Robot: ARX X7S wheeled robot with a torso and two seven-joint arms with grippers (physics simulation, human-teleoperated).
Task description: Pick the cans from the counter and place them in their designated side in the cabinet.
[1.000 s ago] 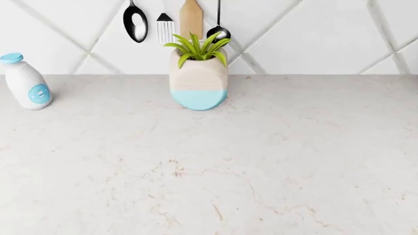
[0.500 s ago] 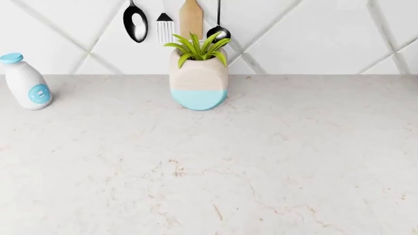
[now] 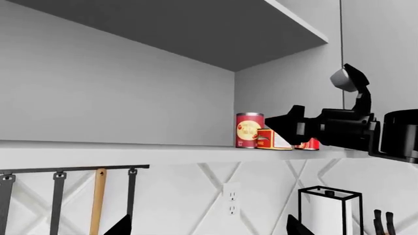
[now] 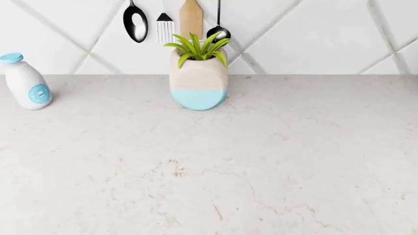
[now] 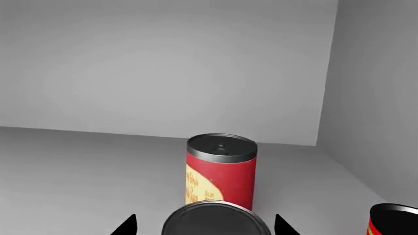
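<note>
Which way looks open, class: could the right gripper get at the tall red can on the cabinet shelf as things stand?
Probably yes. The tall red can stands upright on the shelf, but a grey-topped can sits between it and the right gripper, so it may need to reach over.

The head view looks down on the counter (image 4: 261, 161). Both wrist views face the cabinet shelf (image 3: 130, 152), sharing the tall red can (image 5: 220, 171).

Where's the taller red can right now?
The taller red can stands upright on the cabinet shelf near its corner, beyond the squat can at the right gripper.
</note>
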